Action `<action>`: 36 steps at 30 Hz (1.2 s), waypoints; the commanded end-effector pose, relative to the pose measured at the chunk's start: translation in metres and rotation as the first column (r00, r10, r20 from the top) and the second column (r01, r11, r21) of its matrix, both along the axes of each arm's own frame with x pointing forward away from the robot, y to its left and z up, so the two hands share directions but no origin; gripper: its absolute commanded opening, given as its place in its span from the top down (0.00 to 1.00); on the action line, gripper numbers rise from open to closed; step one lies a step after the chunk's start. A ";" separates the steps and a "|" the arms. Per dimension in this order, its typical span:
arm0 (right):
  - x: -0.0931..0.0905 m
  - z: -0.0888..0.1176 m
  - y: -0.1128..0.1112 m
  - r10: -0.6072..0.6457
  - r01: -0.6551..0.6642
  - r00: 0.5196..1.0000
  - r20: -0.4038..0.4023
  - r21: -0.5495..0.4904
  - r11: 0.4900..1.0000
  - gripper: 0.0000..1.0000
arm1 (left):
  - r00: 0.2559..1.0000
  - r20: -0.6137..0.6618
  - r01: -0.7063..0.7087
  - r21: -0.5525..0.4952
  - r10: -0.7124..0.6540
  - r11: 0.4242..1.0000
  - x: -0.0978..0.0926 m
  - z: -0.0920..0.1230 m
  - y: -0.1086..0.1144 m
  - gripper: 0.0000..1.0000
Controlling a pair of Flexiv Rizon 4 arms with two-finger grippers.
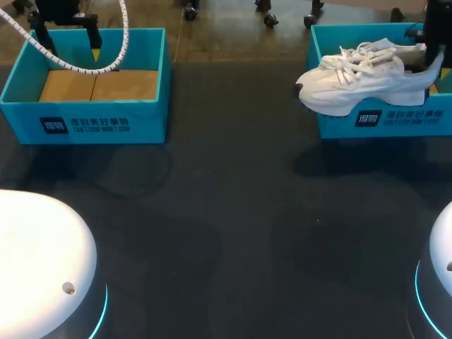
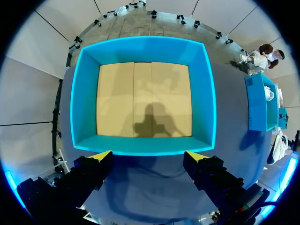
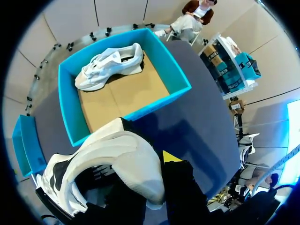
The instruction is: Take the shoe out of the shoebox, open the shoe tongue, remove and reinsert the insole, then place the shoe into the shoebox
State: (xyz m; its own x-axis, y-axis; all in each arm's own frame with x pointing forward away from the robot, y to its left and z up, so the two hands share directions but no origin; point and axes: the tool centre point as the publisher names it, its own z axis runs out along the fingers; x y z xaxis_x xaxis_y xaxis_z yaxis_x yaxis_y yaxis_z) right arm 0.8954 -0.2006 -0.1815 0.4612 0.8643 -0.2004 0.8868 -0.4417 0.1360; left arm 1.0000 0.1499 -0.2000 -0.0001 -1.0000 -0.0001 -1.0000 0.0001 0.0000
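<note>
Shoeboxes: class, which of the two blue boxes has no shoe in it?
The left box, the one by the left gripper: only its bare cardboard floor shows. The right box has a white shoe lying inside.

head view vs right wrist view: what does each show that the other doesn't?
Head view only: the left gripper, open above the bare cardboard floor of the teal shoebox on the left.

Right wrist view only: a second white lace-up sneaker lying on the cardboard floor inside the teal shoebox on the right. The head view does not clearly show it behind the held shoe.

Both: the right gripper shut on the heel of a white chunky-soled sneaker, held off the table by that right box.
</note>
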 end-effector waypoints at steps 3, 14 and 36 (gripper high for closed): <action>-0.014 -0.005 0.019 0.014 -0.013 1.000 0.015 -0.017 1.000 1.00 | 1.000 0.000 0.000 0.000 0.000 1.000 0.000 0.000 0.000 0.00; -0.070 -0.030 0.084 0.038 -0.037 0.998 0.046 -0.024 0.999 1.00 | 1.000 0.000 0.000 0.000 0.000 1.000 0.000 0.000 0.000 0.00; -0.104 -0.054 0.157 -0.005 0.005 0.999 0.033 0.015 1.000 1.00 | 1.000 0.000 0.000 0.000 0.000 1.000 0.000 0.000 0.000 0.00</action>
